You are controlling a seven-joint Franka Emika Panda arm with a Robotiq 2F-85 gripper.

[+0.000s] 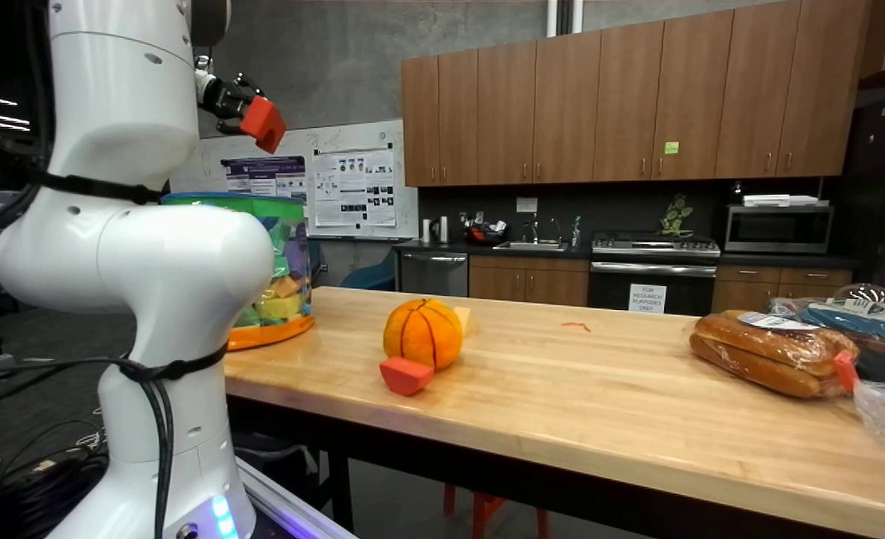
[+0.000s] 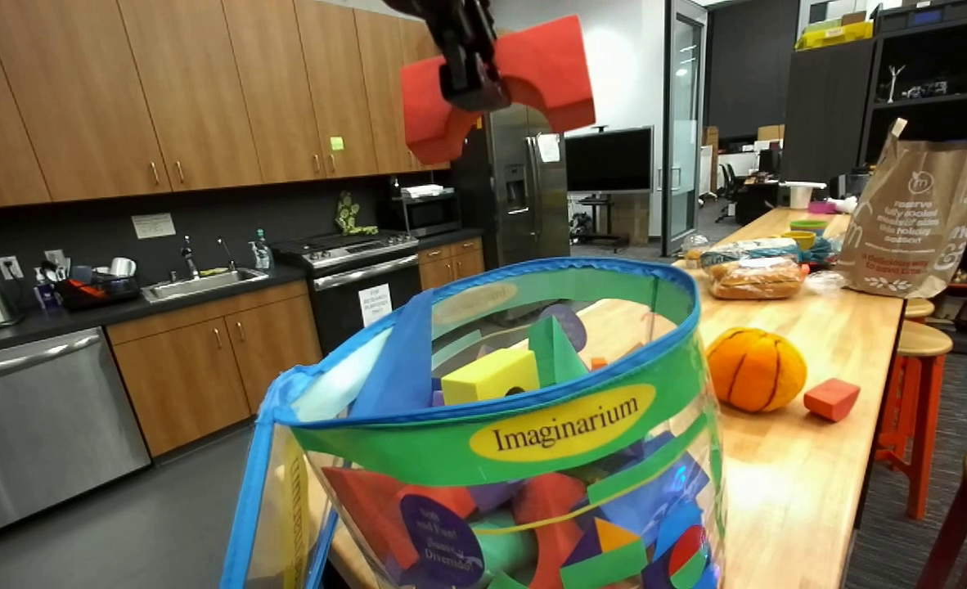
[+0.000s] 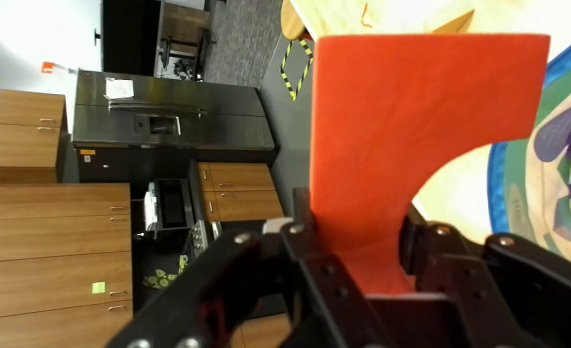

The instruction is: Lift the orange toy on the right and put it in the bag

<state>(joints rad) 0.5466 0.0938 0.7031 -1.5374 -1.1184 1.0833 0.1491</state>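
Sink (image 1: 531, 245), oven (image 1: 654, 268), "FOR RESEARCH PURPOSES ONLY" sign (image 1: 648, 299) and posters (image 1: 355, 187) mark this as a lab kitchen.

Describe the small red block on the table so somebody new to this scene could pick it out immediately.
On the long wooden table, find the round orange toy with dark lines. In both exterior views, the small red block lies right beside that toy. Unlike the larger arched red block held in the gripper, it shows no curved cutout.
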